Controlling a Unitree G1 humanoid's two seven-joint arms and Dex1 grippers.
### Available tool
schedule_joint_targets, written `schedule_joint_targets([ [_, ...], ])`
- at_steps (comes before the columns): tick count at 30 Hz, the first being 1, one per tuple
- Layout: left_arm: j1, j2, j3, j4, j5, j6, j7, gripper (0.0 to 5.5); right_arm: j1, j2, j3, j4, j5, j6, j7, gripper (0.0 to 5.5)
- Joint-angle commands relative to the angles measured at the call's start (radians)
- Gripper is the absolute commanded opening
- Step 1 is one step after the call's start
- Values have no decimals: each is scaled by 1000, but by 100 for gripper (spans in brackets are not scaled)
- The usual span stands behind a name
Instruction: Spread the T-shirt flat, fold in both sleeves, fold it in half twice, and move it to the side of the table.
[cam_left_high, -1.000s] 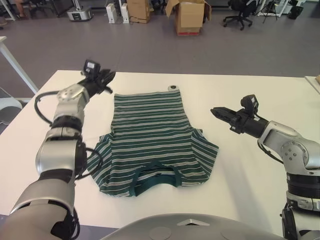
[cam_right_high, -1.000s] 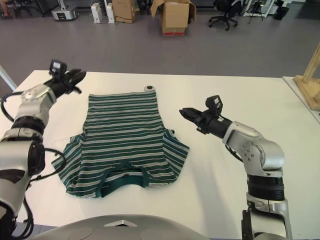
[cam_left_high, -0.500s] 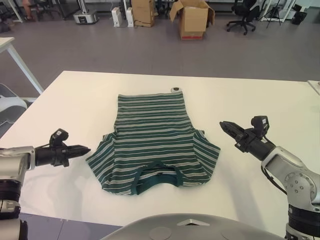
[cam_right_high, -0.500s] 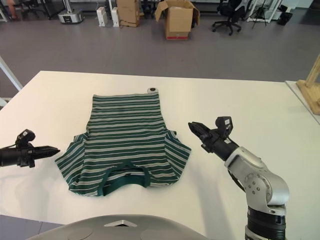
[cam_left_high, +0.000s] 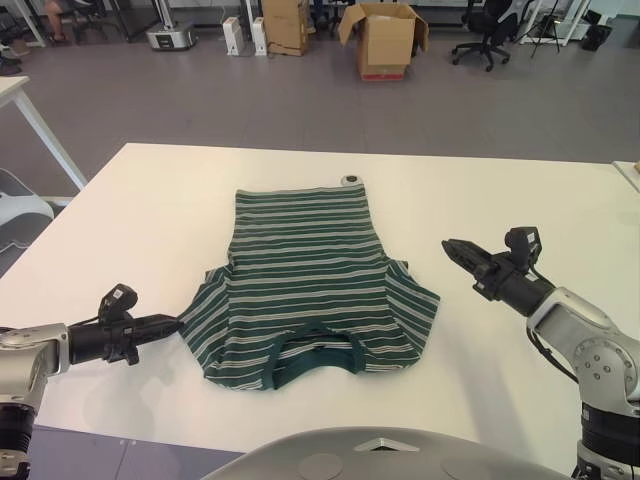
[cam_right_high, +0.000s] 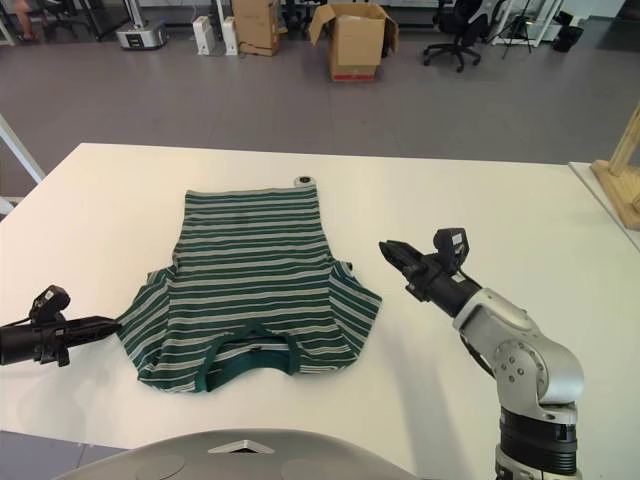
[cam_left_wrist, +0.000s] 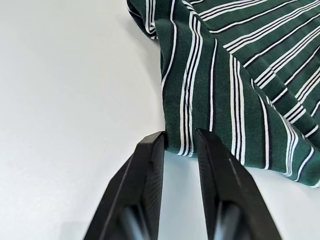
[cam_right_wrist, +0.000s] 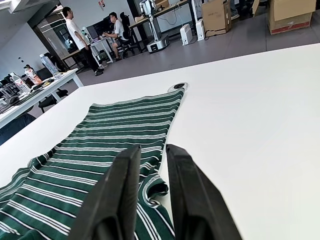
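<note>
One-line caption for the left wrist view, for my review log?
Left gripper, fingers slightly apart, at the sleeve edge of the striped T-shirt on the white table.

The T-shirt (cam_left_high: 305, 290) was dark green, crossed by thin white stripes set in groups, and its collar band (cam_left_high: 315, 357) was plain green. The table (cam_left_high: 500, 380) under the T-shirt was white. The left gripper (cam_left_high: 176, 322), at the T-shirt's sleeve edge, was black, and so was the right gripper (cam_left_high: 449, 244) on the T-shirt's other side. Beyond the T-shirt the floor (cam_left_high: 200, 95) was grey and the open cardboard box (cam_left_high: 385, 38) brown, with a red strip along its base.
</note>
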Motion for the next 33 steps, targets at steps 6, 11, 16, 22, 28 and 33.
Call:
schedule_joint_targets([
  [6,34,-33,-53,16,61,-60,39,3,-17,-19,7,17,-5,-9,13,95],
  [11,-134,19,-27,69,30,-44,20,3,-3,-11,7,15,-11,-20,6,95],
  [16,-313,54,-56,8,-20,84,-81,3,6,1,12,21,-11,-35,0,95],
  [22,-298,82,-119,-292,-122,285,-160,3,8,-2,16,39,-11,-45,8,95],
  [28,-282,-150,-243,-373,-77,281,54,3,-13,-5,24,60,-2,-33,9,95],
  [33,-286,-287,-255,-427,-150,342,142,68,1,-13,17,61,0,-26,6,95],
])
